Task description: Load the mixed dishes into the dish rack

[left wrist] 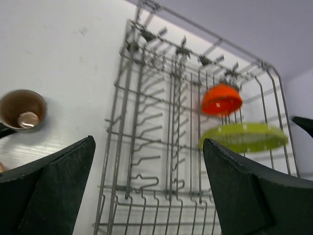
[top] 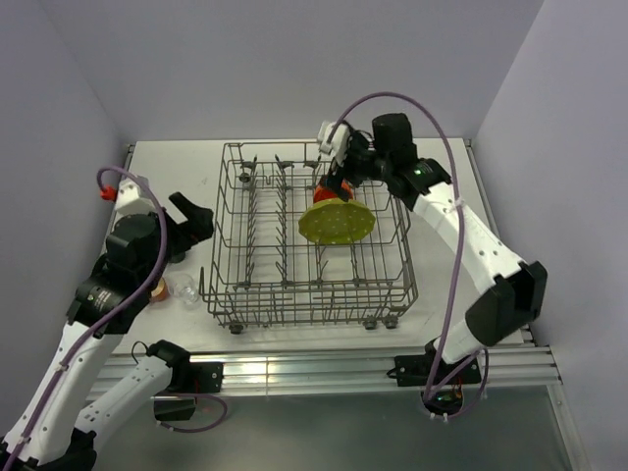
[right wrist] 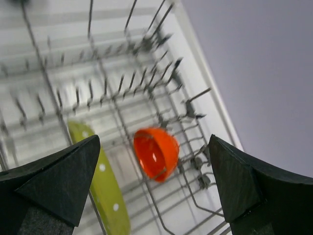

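The grey wire dish rack (top: pixel 218 235) stands mid-table. The yellow-green scalloped plate (top: pixel 337 222) stands on edge between tines right of its middle, with the orange bowl (top: pixel 332 189) on its side just behind it. My right gripper (top: pixel 343 167) is open and empty, moving well above the bowl (right wrist: pixel 156 153) without touching it; the plate (right wrist: pixel 105 196) is beside it. My left gripper (top: pixel 193 217) is open and empty, left of the rack (left wrist: pixel 122 112). The dark brown mug (left wrist: pixel 22 108), clear glass (top: pixel 183 290) and small orange cup (top: pixel 157 291) stand on the table at the left. The pale green cup is out of view.
The table's white top (top: pixel 167 167) runs between purple walls on three sides. The left arm's body hangs over the mug and cups. An aluminium rail (top: pixel 324 368) runs along the near edge. The rack's left and middle rows of tines (left wrist: pixel 146 147) hold nothing.
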### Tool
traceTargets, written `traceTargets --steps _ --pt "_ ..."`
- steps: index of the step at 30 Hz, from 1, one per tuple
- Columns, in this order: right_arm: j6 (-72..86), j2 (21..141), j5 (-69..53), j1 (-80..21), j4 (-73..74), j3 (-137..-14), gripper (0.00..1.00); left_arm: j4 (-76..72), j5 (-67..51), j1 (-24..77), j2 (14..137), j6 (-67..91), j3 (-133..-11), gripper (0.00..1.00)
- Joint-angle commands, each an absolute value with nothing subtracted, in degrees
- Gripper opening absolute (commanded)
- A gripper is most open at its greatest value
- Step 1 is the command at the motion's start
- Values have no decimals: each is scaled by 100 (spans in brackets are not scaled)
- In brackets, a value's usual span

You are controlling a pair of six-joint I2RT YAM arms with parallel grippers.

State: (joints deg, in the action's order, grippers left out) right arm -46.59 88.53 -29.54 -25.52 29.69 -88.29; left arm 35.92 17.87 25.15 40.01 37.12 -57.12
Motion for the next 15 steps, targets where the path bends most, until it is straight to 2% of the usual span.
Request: traceTargets --steps 1,4,6,9,10,15 --pt "-1764 8016 -2604 -2566 373 -8562 100 3928 3153 2514 4236 4060 -6327 99" --pt "-12 8041 -1453 -2680 262 -8796 100 4261 3803 2470 4692 4174 -6661 99" --pt "831 8366 -733 -2759 1305 -9621 100 4341 3963 2303 5026 4192 -6872 99" --pt "1447 8745 -746 -2856 2766 -10633 100 4360 3780 1786 5387 4166 -7075 99" --pt "1537 8719 -817 -2909 2908 -10635 100 4333 3483 1436 5553 4123 -7127 99" --pt "1817 7499 -1459 -3243 1593 -8686 100 4324 3068 511 6247 3947 -7523 99"
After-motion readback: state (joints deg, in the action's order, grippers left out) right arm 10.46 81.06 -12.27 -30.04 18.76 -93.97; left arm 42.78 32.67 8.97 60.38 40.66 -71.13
